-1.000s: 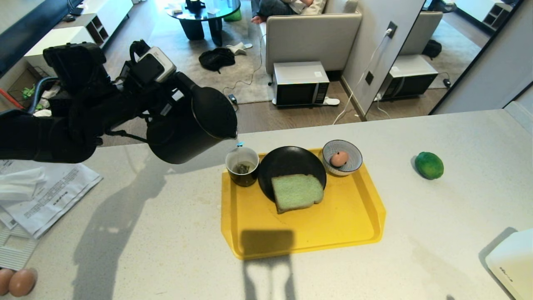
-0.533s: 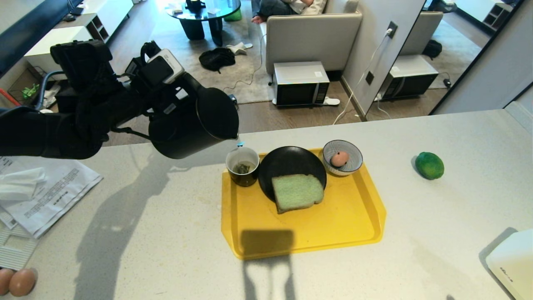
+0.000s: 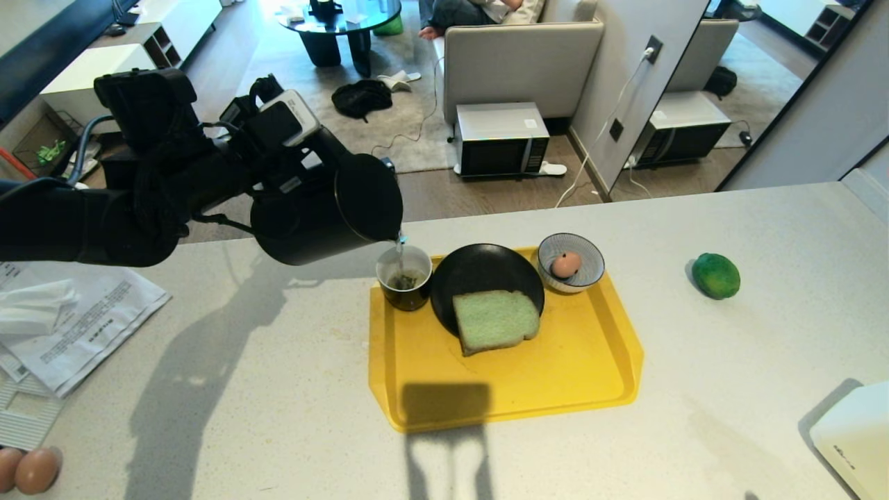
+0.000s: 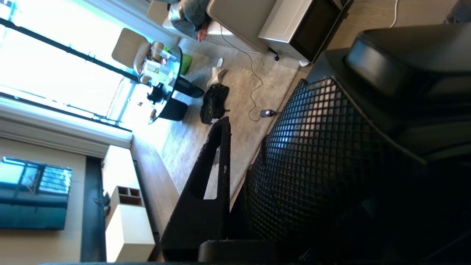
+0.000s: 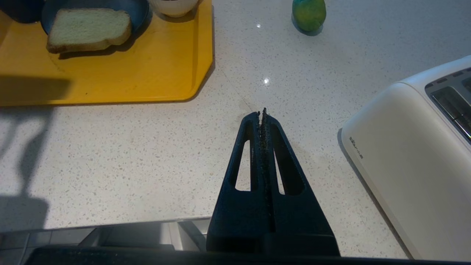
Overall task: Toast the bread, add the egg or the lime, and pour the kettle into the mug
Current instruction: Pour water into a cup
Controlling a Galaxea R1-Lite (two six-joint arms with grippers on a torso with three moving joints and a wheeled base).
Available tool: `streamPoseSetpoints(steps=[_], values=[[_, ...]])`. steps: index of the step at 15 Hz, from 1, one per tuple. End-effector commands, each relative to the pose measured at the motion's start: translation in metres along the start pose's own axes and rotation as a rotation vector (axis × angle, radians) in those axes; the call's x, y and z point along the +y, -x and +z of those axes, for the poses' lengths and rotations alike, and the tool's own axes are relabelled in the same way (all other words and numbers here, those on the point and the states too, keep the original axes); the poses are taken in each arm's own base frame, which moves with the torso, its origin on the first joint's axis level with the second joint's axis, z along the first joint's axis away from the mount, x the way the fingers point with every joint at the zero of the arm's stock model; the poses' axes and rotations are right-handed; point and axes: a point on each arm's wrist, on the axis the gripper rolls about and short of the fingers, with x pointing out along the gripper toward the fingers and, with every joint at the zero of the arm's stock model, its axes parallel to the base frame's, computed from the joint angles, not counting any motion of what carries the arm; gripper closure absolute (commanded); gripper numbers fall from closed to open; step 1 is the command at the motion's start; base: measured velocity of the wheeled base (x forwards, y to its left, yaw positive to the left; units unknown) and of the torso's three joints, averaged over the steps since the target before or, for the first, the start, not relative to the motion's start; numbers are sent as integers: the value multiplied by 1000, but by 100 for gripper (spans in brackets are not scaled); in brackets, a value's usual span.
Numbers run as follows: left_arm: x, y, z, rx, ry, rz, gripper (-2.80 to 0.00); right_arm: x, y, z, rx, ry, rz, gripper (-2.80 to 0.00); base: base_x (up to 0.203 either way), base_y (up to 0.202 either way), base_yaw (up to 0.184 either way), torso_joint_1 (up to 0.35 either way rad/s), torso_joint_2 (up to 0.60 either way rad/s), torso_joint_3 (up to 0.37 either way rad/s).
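My left gripper [image 3: 295, 170] is shut on the handle [image 4: 312, 165] of the black kettle [image 3: 326, 215]. The kettle hangs tilted, spout down, over the black mug [image 3: 403, 278] at the back left of the yellow tray [image 3: 555, 375]. A thin stream of water runs from the spout into the mug, where a tea bag lies. One finger [image 4: 217, 165] shows beside the textured handle. The green bread [image 3: 495, 321] lies on a black plate [image 3: 479, 267]. The egg [image 3: 565, 264] sits in a striped bowl [image 3: 587, 253]. The lime [image 3: 716, 276] rests on the counter to the right. My right gripper [image 5: 262, 112] is shut and empty over the counter's front edge.
A white toaster [image 3: 854, 437] stands at the front right corner of the counter, close to my right gripper. Papers [image 3: 76, 319] lie at the left, and two brown eggs [image 3: 31, 470] sit at the front left corner. The counter's far edge runs just behind the tray.
The left wrist has rolled and tipped the kettle further, keeping the spout over the mug. Water now runs into the mug. The right arm has not moved.
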Motion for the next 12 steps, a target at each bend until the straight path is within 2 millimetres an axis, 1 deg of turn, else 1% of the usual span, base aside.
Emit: streamPoseSetpoints(steps=[1,12], values=[[0,0,0,-3,-12,2,0,0,0,0,3,0,0,0,0,0,0,0,0,0],[-1,0,-1,0,-21,1,0,0,0,0,1,0,0,0,0,0,0,0,0,0]])
